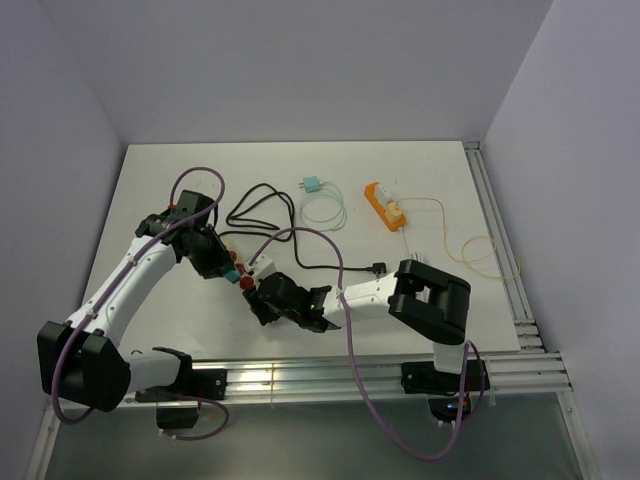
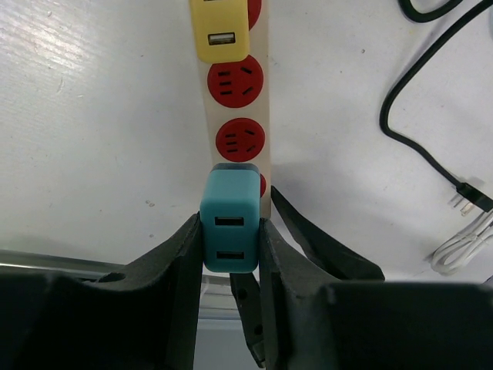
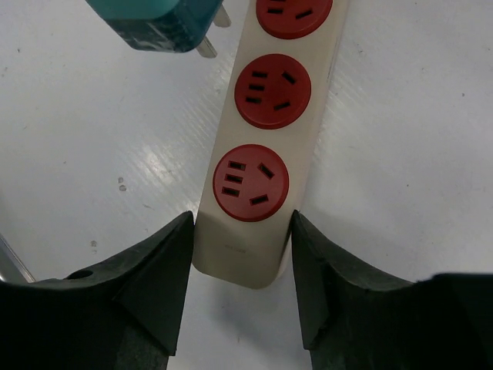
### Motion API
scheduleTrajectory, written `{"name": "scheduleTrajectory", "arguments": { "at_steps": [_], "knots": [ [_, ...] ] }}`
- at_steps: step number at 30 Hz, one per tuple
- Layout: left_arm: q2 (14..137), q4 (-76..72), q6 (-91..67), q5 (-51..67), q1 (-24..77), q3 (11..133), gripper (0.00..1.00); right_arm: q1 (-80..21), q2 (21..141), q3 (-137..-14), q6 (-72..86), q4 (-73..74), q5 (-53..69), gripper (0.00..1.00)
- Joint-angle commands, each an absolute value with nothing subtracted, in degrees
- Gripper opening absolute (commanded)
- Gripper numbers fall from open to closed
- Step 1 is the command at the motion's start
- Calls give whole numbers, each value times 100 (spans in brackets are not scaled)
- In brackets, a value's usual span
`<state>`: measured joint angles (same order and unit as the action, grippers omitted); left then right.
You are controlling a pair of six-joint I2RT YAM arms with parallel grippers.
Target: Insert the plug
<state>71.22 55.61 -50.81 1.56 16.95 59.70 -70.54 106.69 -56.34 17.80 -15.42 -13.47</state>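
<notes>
The top camera is looking down from above and behind the arm bases (image 1: 445,378), taking in the whole white surface (image 1: 440,200). The wrist cameras are peering closely down past the left end effector (image 2: 231,223) and right end effector (image 3: 240,220), both sharing the power strip (image 3: 266,139) and teal plug (image 2: 229,208).

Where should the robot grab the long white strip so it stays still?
Grip the strip at its bare end, just past the last red socket. Come from above with one finger on each long side. Those sides are straight and parallel, the strip lies flat, and gripping there blocks no socket for the plug.
</notes>
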Motion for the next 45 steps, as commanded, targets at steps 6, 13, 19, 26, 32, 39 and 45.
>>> {"name": "scheduleTrajectory", "arguments": {
  "at_steps": [6,13,19,26,32,39,45],
  "knots": [
    [7584,5669,-5185,26,1679,6222,0,-7110,10995,-5985,1960,-1415,-1494,0],
    [7919,5695,-5317,-281,1670,6398,0,-7102,11039,-5836,2188,-1476,-1441,0],
    [8086,5511,-5326,-281,1670,6539,0,-7102,11004,-5669,2320,-1617,-1398,0],
    [8165,5476,-5221,-852,1670,6714,0,-7110,10969,-5564,2382,-1758,-1275,0],
    [8147,5063,-5159,-966,1670,6487,0,-7102,10978,-5555,2408,-1837,-1195,0],
    [8226,4755,-5107,-1090,1670,6284,0,-7102,10934,-5458,2452,-1925,-1116,0],
    [8288,4632,-5133,-1169,1696,6126,0,-7102,10907,-5441,2470,-1942,-1090,0]
  ]
}}
